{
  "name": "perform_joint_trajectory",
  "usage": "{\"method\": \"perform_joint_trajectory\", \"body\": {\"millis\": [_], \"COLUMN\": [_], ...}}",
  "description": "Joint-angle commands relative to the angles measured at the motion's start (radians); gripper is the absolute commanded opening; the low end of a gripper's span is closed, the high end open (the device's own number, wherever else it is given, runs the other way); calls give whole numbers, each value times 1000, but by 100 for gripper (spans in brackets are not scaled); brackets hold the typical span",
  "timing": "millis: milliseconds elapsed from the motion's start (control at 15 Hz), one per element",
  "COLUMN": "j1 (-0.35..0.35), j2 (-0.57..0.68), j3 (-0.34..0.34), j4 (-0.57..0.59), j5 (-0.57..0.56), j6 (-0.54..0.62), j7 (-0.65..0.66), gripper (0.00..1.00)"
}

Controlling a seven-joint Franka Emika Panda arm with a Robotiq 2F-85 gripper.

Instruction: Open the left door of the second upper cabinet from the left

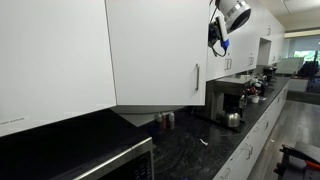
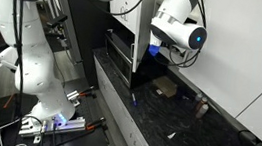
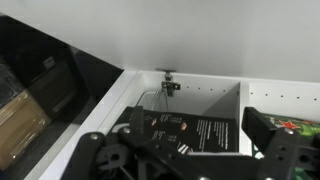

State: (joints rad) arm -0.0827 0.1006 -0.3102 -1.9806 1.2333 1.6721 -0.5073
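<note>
Black and spread wide, the tool (image 3: 190, 155) grips nothing: in the wrist view its two fingers (image 3: 97, 150) stand far apart with only open air between them. Just beyond them lies a black printed sheet (image 3: 192, 130) on a white shelf. Past that a small metal hinge (image 3: 168, 85) sits in the corner of the second upper cabinet (image 3: 215, 97), so the box looks open to the camera.

In an exterior view the left door (image 1: 155, 50) is a glossy white panel with its slim silver handle (image 1: 197, 77) low on the free edge. The tool hangs high, just past that edge.

My judgement is that the door is at least partly swung out and the step in hand is finishing or leaving the swing. Doing it well means pressing on the free edge near the handle, not near the hinge, and following the arc around the hinge instead of a straight line. The fingers should keep clear of the sheet and shelf, and the push should stop before the hinge binds.

Only the wrist view gives the interior, the hinge and the parted fingers, and it hides the handle. The exterior view with the handle cannot show the jaws. Another exterior view shows the white arm (image 2: 30, 56) and the dark surface (image 2: 199, 132) below, but I cannot tell the door's angle there.
</note>
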Motion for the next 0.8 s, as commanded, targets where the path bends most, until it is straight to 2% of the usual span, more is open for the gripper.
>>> {"method": "perform_joint_trajectory", "body": {"millis": [0, 267, 733], "j1": [-40, -41, -48], "j2": [60, 77, 73], "j3": [73, 107, 120], "j4": [71, 83, 48], "j5": [-37, -73, -125], "j6": [-130, -206, -288], "j7": [10, 15, 4], "gripper": [100, 100, 100]}}
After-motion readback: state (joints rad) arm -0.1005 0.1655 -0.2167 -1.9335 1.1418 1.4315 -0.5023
